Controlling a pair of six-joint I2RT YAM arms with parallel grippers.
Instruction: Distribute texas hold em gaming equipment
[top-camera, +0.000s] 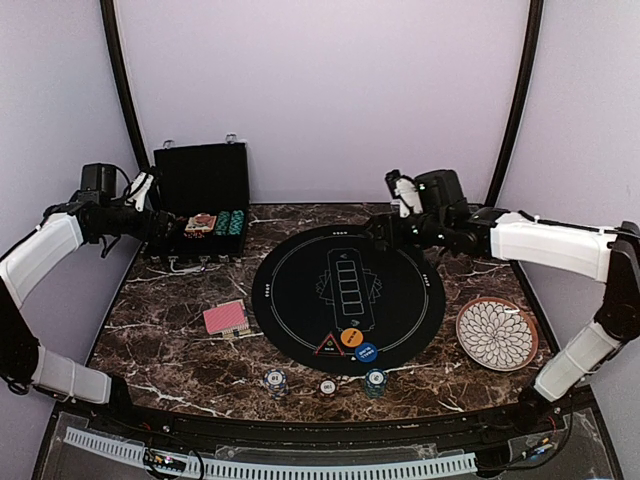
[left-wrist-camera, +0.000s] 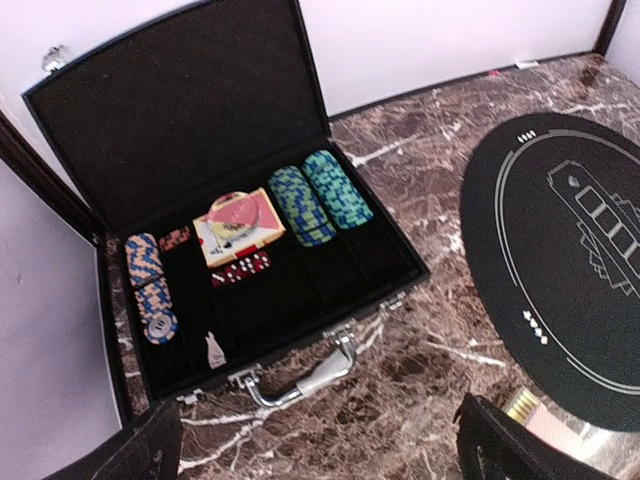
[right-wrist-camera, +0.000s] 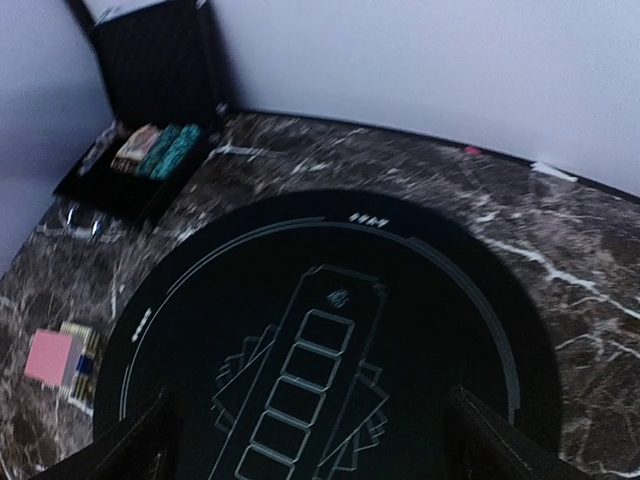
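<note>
Pink-backed cards (top-camera: 225, 318) lie on the marble left of the round black mat (top-camera: 300, 290). On the mat's near edge sit a red-edged triangle marker (top-camera: 328, 347), an orange disc (top-camera: 351, 337) and a blue disc (top-camera: 366, 352). Blue (top-camera: 275, 381), red (top-camera: 328, 387) and teal (top-camera: 375, 381) chip stacks stand in front of it. My left gripper (top-camera: 163, 226) hovers open and empty by the open black case (left-wrist-camera: 200, 110), which holds teal chips (left-wrist-camera: 322, 193), blue-orange chips (left-wrist-camera: 150, 288) and a card box (left-wrist-camera: 238, 228). My right gripper (top-camera: 385, 232) is open and empty above the mat's far side (right-wrist-camera: 330, 330).
A white petal-patterned plate (top-camera: 497, 332) sits right of the mat. The case's metal handle (left-wrist-camera: 320, 375) faces the table. Red dice (left-wrist-camera: 240, 268) lie in the case. The cards also show in the right wrist view (right-wrist-camera: 55, 358). Purple walls close the back.
</note>
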